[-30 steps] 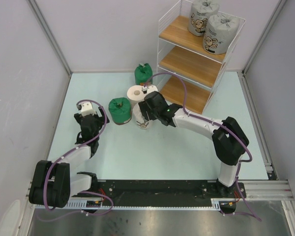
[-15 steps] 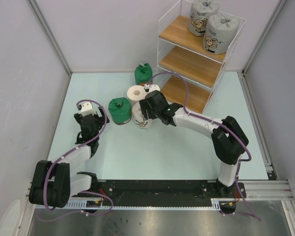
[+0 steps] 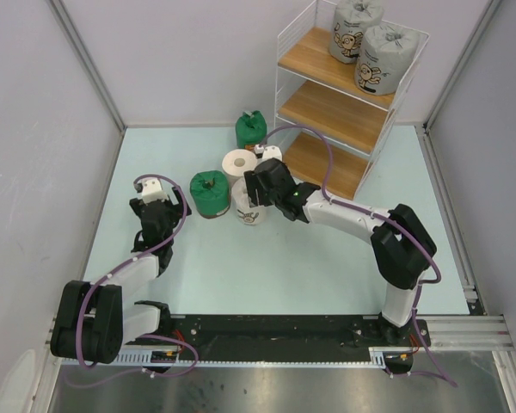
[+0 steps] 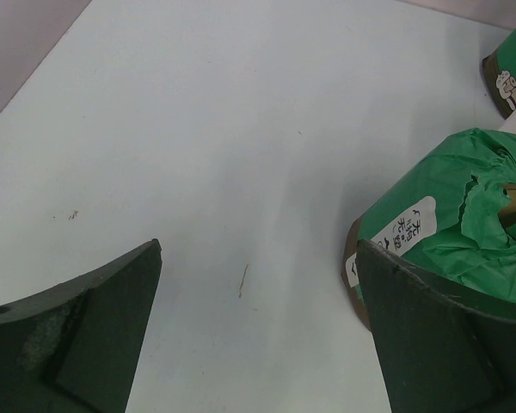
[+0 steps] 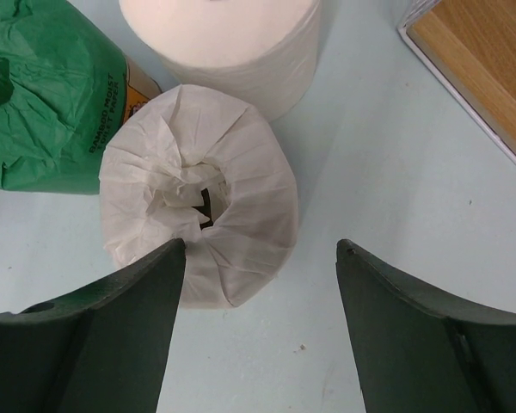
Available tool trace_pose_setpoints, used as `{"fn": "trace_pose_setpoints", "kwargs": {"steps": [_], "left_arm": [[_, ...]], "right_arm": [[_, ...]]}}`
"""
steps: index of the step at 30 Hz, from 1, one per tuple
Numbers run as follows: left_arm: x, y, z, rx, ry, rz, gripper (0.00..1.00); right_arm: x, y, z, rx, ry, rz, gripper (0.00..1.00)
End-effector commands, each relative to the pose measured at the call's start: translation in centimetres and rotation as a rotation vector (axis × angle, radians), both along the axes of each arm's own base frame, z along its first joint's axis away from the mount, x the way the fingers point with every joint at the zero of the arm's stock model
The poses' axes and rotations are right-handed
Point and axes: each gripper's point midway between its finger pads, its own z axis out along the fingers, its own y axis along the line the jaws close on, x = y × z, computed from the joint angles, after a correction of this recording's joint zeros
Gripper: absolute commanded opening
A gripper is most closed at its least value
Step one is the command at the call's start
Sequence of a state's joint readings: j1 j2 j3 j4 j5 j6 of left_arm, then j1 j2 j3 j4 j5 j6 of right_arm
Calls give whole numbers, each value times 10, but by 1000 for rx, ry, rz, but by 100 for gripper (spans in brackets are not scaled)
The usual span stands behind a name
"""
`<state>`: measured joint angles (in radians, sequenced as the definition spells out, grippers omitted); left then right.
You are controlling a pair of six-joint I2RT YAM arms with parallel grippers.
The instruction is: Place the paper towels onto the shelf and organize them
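Starting on the left: my left claw [image 4: 258, 258] is spread wide with nothing in it, hanging low over the pale blue worktop [image 3: 275, 258]. The nearest green-wrapped paper roll [image 4: 447, 215] stands just off its right finger, outside the gap. So that arm isn't lined up on anything, and I'd leave it parked. Next over is the squat white-wrapped paper roll [image 5: 198, 206]. It stands upright on the worktop with its long axis vertical and the twisted wrap and core hole facing up at the wrist camera. My right claw [image 5: 260, 249] is right above it, also wide open and empty, and that arm is clearly the nearer one. The catch is the offset. In the right wrist view the roll sits toward the left finger, which overlaps its near-left edge, while there's bare worktop between it and the right finger. I reckon I need to slide that way before dropping, and the roll looks wider than the opening, so it won't fit as it is. It's crowded too, with the green roll just beside it and a bare white paper roll [image 3: 237, 162] right up against its far side. A second green-wrapped roll [image 3: 250, 129] stands further back. Off to the right is the white wire shelf with three light-brown wooden boards [image 3: 331, 107]. It has two grey cartoon-print rolls [image 3: 381, 58] on the top board, and I can't see anything on the lower two.
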<state>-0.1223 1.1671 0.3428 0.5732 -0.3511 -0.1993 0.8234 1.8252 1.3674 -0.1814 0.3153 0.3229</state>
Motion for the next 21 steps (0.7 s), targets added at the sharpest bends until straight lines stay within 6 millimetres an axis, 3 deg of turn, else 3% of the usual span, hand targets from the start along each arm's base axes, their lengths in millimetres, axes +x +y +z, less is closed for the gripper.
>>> {"fn": "trace_pose_setpoints", "kwargs": {"steps": [1, 9, 21], "left_arm": [[11, -4, 20, 4, -51, -21, 100], [11, -4, 20, 4, -49, -22, 100], [11, -4, 20, 4, -49, -22, 100]], "right_arm": [[13, 3, 29, 87, -77, -53, 75], [18, 10, 30, 113, -93, -38, 75], [12, 9, -39, 28, 53, -20, 75]]}}
